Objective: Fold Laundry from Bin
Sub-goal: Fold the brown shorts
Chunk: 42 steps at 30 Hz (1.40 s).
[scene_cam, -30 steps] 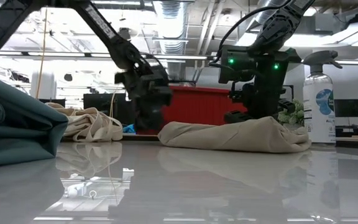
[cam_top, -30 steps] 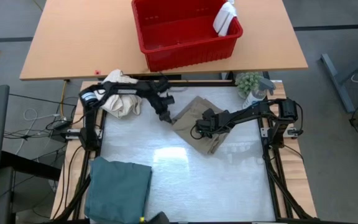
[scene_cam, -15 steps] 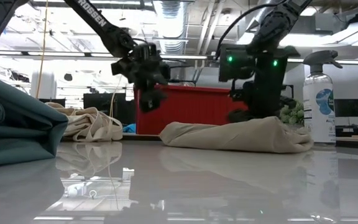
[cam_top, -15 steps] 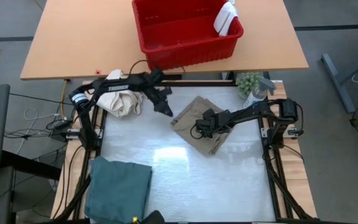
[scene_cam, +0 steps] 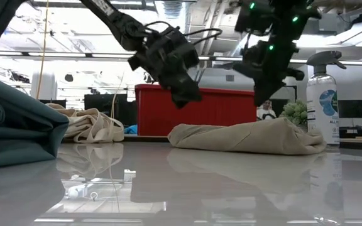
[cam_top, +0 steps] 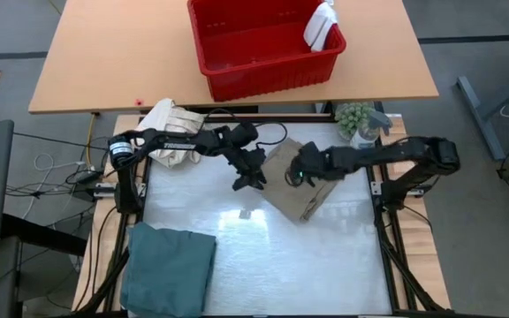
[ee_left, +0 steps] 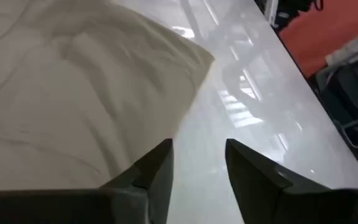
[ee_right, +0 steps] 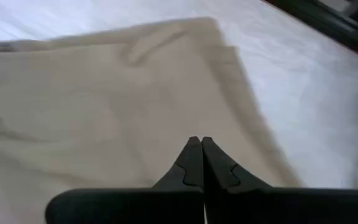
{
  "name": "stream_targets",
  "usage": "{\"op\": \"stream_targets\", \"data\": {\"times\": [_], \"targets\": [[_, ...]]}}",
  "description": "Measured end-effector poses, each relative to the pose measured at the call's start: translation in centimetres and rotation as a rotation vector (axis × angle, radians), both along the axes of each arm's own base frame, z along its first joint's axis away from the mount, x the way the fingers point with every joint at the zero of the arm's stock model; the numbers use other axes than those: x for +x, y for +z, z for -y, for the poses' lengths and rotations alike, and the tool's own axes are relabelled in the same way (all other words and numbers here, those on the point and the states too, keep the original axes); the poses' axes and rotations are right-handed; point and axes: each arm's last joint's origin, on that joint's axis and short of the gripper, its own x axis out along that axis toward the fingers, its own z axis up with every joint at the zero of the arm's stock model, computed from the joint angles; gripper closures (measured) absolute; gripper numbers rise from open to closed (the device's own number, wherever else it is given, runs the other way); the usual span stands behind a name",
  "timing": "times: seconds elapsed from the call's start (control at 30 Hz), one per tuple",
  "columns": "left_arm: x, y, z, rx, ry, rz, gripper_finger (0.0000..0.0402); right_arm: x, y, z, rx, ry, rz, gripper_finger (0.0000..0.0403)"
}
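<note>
White glossy table top, tan trousers taken as landmark: folded, lying flat near the middle. Left gripper hangs above the table just beside the trousers' edge, fingers parted, holding nothing. Right gripper hovers over the trousers, fingers pressed together, nothing between them. Teal garment folded, well apart from the trousers at the table's near corner. Red bin on the wooden table beyond the trousers; 1 white cloth draped over its rim. Cream canvas bundle behind the left arm.
</note>
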Motion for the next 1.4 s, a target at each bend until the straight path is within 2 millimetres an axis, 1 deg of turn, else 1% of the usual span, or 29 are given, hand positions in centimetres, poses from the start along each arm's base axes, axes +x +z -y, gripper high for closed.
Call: {"op": "stream_targets", "data": {"times": [0.07, 0.13, 0.23, 0.33, 0.4, 0.47, 0.57, 0.67, 0.73, 0.77, 0.8, 0.9, 0.93, 1.0, 1.03, 1.07, 1.13, 1.17, 1.23, 1.27, 1.33, 1.4], "targets": [[0.6, -0.8, -0.7, -0.012, 0.025, 0.022, 0.0281, 0.0, -0.3, -1.8, 0.001, 0.014, -0.003, 0.0390], [0.9, -1.8, -1.4, -0.058, 0.031, 0.034, 0.0306, 0.3, -1.2, -3.4, 0.013, 0.030, -0.028, 0.0390], [1.4, -3.7, -2.0, -0.098, 0.045, 0.018, 0.0350, 1.1, -3.3, -5.7, 0.032, 0.054, -0.067, 0.0390], [1.6, -6.0, -2.0, -0.118, 0.053, -0.045, 0.0390, 1.6, -5.7, -7.3, 0.054, 0.016, -0.101, 0.0390], [1.7, -7.4, -2.0, -0.119, 0.070, -0.089, 0.0396, 1.8, -7.2, -8.3, 0.078, 0.004, -0.132, 0.0390], [1.6, -8.3, -2.4, -0.094, 0.123, -0.130, 0.0396, 1.8, -8.5, -9.4, 0.099, 0.014, -0.173, 0.0390], [1.3, -8.6, -3.4, -0.082, 0.176, -0.152, 0.0400, 1.6, -9.8, -10.9, 0.103, 0.041, -0.222, 0.0390], [0.8, -8.5, -4.3, -0.141, 0.173, -0.145, 0.0401, 1.3, -10.6, -12.0, 0.099, 0.073, -0.262, 0.0390], [0.6, -8.4, -4.7, -0.199, 0.173, -0.146, 0.0401, 1.0, -10.6, -12.4, 0.098, 0.089, -0.275, 0.0390], [0.5, -8.4, -4.9, -0.228, 0.179, -0.152, 0.0401, 0.9, -10.4, -12.6, 0.098, 0.095, -0.272, 0.0390], [0.5, -8.2, -5.0, -0.262, 0.181, -0.157, 0.0401, 1.0, -9.8, -12.8, 0.097, 0.096, -0.253, 0.0390], [0.3, -7.6, -5.3, -0.404, 0.159, -0.183, 0.0401, 0.8, -7.2, -13.1, 0.051, 0.093, -0.218, 0.0390], [0.3, -7.2, -5.4, -0.422, 0.149, -0.177, 0.0401, 0.9, -5.6, -13.0, 0.026, 0.099, -0.182, 0.0390], [0.5, -5.9, -5.1, -0.411, 0.138, -0.146, 0.0401, 0.6, -2.6, -12.6, -0.036, 0.095, -0.113, 0.0390], [0.7, -5.2, -4.8, -0.389, 0.134, -0.124, 0.0401, 0.2, -1.8, -12.3, -0.067, 0.089, -0.098, 0.0390], [1.0, -4.5, -4.4, -0.355, 0.137, -0.101, 0.0401, -0.3, -1.5, -11.9, -0.097, 0.075, -0.101, 0.0390], [1.5, -3.7, -3.5, -0.283, 0.150, -0.072, 0.0401, -0.9, -1.2, -11.4, -0.127, 0.037, -0.099, 0.0390], [1.9, -3.6, -3.0, -0.252, 0.149, -0.054, 0.0401, -1.0, -1.1, -11.3, -0.125, 0.025, -0.069, 0.0390], [2.6, -3.3, -2.2, -0.210, 0.129, 0.004, 0.0401, -0.8, -1.2, -11.6, -0.141, 0.056, -0.022, 0.0390], [2.9, -3.0, -1.8, -0.197, 0.116, 0.041, 0.0401, -0.5, -1.4, -12.0, -0.144, 0.092, -0.013, 0.0390], [3.6, -2.6, -1.2, -0.156, 0.120, 0.093, 0.0402, 0.3, -2.5, -12.8, -0.126, 0.163, -0.009, 0.0390], [3.9, -2.6, -0.8, -0.117, 0.154, 0.107, 0.0402, 0.7, -3.5, -13.4, -0.125, 0.181, -0.029, 0.0390]]}}
